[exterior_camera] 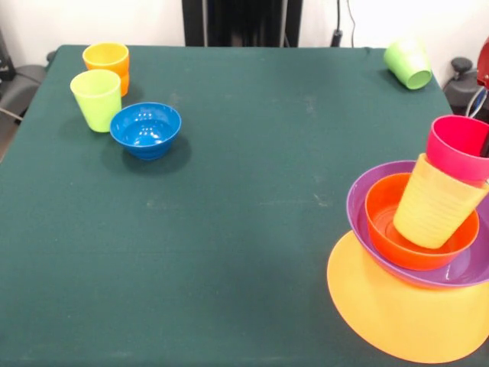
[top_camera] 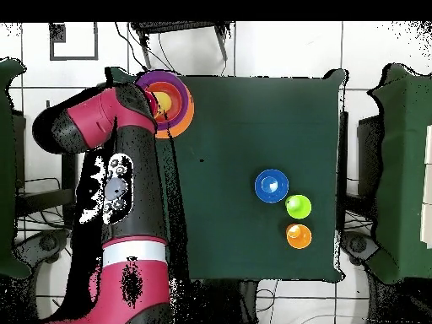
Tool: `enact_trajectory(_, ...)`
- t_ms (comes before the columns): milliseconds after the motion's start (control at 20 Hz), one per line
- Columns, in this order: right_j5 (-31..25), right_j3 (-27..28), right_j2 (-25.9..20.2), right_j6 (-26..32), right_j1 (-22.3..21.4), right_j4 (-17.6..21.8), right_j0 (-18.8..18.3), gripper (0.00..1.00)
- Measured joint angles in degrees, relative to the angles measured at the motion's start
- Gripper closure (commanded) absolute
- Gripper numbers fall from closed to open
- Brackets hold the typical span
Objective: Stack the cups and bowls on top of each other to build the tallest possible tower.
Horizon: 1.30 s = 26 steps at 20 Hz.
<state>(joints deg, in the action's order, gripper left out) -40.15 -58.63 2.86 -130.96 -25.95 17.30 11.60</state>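
Gripper (exterior_camera: 484,141) at tower (exterior_camera: 428,229); grip state unclear to you.
Next: fetch blue bowl (exterior_camera: 145,128) from far corner.

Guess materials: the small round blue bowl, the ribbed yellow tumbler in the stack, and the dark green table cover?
Small round blue bowl: probably hard plastic, glossy, with bright highlights inside. Ribbed yellow tumbler: likely thin translucent plastic, since it looks light-filled, with moulded horizontal ridges. Dark green table cover: seems cloth or felt, matte, no glare, faint lint marks.
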Motion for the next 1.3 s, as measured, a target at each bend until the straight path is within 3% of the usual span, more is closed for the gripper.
enact_trajectory(850, 0.49, -0.01, 0.59, 0.00, -0.10, 0.15, 0.01, 1.00)
enact_trajectory(1300, 4.73, 0.03, 1.37, 0.00, -0.01, 0.56, -0.03, 1.00)
